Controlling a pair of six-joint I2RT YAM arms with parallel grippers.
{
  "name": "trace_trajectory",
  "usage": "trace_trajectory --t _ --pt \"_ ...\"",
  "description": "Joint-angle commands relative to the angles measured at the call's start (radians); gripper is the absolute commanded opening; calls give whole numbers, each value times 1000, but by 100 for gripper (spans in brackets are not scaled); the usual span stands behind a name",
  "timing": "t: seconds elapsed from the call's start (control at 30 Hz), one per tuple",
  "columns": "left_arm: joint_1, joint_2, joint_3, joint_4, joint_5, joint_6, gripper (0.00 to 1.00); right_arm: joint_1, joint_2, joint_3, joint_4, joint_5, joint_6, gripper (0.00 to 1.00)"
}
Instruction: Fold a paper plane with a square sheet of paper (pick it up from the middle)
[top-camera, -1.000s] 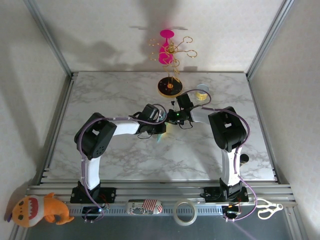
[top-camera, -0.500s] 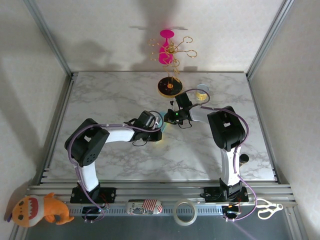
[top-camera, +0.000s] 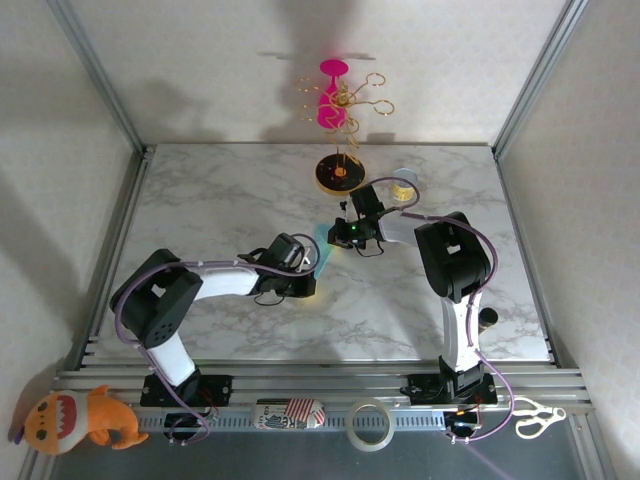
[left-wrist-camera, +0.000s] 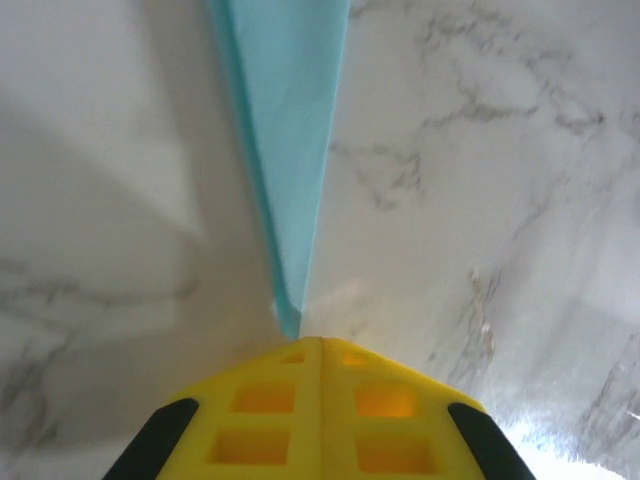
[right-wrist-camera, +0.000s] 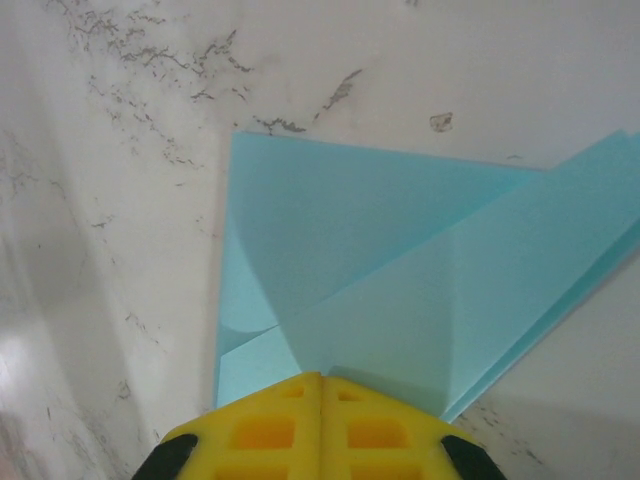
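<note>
From above, the paper (top-camera: 320, 240) lies mid-table, at six o'clock from the stand base (top-camera: 340, 172). The left gripper (top-camera: 308, 265) is at its seven o'clock end and the right gripper (top-camera: 337, 238) at its three o'clock side.

On the left wrist view, the left gripper (left-wrist-camera: 320, 345) is pinched shut with nothing between its fingers. The paper (left-wrist-camera: 290, 120) runs away toward twelve as a slim wedge, its point just off the fingertips at eleven. I can't tell whether they touch.

On the right wrist view, the right gripper (right-wrist-camera: 320, 380) is also closed tight, its tips down over the folded layers of the paper (right-wrist-camera: 400, 270), which fans out from ten to two.

This looks to me like creasing work. I'd hold the right tips down as an anchor and run the left ones along the fold with light, even pressure. That marble looks slick, and a hard push could skid the sheet or shift the stacked edges out of line.
</note>
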Motion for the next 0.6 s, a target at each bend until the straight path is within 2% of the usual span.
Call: trace_trajectory --t 0.0,0.1,0.27,0.37,0.47,0.57 --pt "17 -68 2 -54 19 -37 2 4 9 19 -64 6 -62 2" --pt "56 -137 33 -47 -9 -57 11 5 -40 68 -95 -24 -118 6" --pt "157 -282 24 -39 -137 -94 33 10 -124 121 -173 39 -142 20" --pt "204 -363 11 -52 -271 -98 52 30 -163 122 -212 120 -135 31" --pt "226 -433 6 -94 -481 -97 72 62 -188 113 -258 238 -125 44" --pt "260 -485 -17 -89 -583 -98 86 106 -186 127 -323 377 -90 52"
